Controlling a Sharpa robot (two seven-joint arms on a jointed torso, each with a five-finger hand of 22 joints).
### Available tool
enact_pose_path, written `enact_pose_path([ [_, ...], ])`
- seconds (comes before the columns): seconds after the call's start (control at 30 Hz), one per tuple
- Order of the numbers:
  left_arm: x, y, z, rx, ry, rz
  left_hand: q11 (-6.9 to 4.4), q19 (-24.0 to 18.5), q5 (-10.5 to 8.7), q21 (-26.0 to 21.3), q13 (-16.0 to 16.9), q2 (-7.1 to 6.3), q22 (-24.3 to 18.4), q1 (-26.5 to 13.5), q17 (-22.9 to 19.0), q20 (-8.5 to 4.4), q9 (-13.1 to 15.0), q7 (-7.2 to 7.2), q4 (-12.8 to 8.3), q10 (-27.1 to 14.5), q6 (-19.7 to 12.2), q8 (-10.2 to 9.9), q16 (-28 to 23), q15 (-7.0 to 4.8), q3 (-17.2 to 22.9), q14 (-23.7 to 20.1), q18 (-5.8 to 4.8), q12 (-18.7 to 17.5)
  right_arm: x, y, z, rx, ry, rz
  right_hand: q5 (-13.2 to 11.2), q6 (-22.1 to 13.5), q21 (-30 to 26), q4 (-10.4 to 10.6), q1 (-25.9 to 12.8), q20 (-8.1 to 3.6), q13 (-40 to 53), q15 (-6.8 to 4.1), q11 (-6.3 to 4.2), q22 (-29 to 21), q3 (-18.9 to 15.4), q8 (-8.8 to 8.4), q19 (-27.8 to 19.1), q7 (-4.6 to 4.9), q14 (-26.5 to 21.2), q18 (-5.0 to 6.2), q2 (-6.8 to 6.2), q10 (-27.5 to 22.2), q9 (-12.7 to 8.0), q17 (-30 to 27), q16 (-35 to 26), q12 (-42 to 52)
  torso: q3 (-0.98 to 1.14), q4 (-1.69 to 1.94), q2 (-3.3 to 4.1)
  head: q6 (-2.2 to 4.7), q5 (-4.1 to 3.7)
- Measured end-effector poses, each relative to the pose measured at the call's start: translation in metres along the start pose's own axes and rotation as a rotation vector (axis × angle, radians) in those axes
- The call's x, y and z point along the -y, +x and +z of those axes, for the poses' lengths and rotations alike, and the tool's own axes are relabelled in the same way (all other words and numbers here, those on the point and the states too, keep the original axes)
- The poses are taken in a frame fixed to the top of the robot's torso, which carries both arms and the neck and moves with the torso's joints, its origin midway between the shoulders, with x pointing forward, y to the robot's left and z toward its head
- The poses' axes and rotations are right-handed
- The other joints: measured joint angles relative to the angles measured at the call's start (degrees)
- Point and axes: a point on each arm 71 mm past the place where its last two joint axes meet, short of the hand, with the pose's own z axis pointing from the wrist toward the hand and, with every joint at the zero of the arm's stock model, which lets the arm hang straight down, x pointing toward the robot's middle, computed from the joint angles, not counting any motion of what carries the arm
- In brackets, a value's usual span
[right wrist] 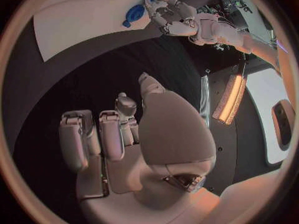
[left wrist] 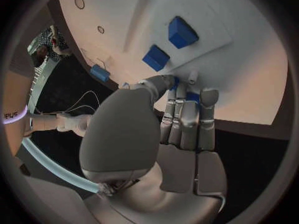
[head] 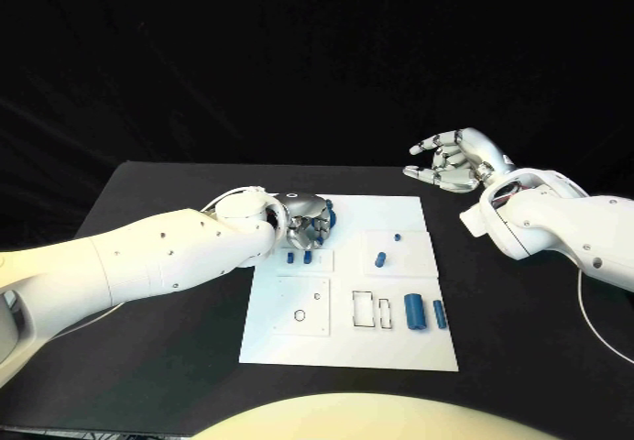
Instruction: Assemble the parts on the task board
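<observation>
The hand (head: 307, 223) looks like shiny silver metal. The table (head: 158, 367) is dull black; the task board (head: 350, 353) smooth white.

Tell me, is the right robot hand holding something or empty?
Empty. The right robot hand hangs above the table beyond the board, fingers curled in, with nothing between them.

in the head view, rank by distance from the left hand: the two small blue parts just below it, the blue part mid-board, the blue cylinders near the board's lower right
From the left hand:
1. Two small blue parts, directly below the hand.
2. Mid-board blue part, toward the right.
3. Blue cylinders, lower right of the task board.
</observation>
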Motion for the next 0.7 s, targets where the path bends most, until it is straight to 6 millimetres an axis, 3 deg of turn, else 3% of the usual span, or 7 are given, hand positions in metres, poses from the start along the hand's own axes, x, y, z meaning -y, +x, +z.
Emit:
enact_pose_path([
  [0.33,0.0,0.001,-0.007,0.011,0.008,-0.028,-0.01,0.6,0.0,0.5,0.0,0.23,0.9,-0.2,0.8,-0.2,0.1,-0.2,-0.3,0.4,0.6,0.0,0.3,-0.11,0.0,0.7,0.0,-0.7,-0.001,0.001,0.0,-0.001,-0.002,0.001,0.0,0.0,0.0,0.0,0.0,0.0,0.0,0.0,0.0,0.0,0.0,0.0,0.0,0.0,0.0,0.0,0.0,0.0,0.0,0.0,0.0,0.0,0.01,-0.03,-0.03,0.56,0.14],
  [0.7,-0.007,-0.019,-0.028,0.056,0.004,-0.11,0.03,0.6,0.0,0.5,0.0,0.26,1.0,-0.6,0.6,-0.2,0.1,0.01,-0.3,0.8,0.8,-0.3,0.3,-0.11,0.0,0.7,0.0,-1.1,0.0,0.0,0.0,0.001,-0.001,0.0,0.0,0.0,0.0,0.0,0.0,0.0,0.0,0.0,0.0,0.0,0.0,0.0,0.0,0.0,0.0,0.0,0.0,0.0,0.0,0.0,0.0,0.0,0.06,0.03,-0.15,0.88,0.18],
])
